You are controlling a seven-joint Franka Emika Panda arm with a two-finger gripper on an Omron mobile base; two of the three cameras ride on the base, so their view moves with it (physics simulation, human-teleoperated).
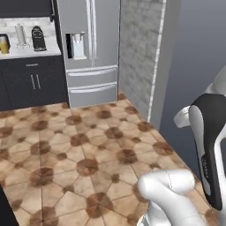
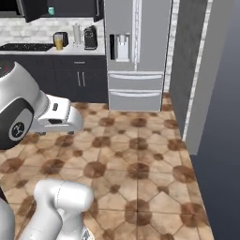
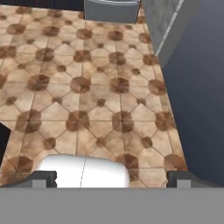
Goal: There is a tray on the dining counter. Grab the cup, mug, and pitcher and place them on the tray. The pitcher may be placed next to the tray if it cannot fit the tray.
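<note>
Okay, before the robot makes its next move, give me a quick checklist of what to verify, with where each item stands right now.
1. Gripper open and holding nothing: ok, the fingertips stand wide apart over bare floor.
2. Pitcher located: ok, an amber vessel on the far counter.
3. Pitcher within reach: not ok, open floor lies between.
4. Cup and mug located: cannot tell.
5. Tray located: cannot tell.
6. Path to the counter free: ok, nothing stands on the tiles ahead.
</note>
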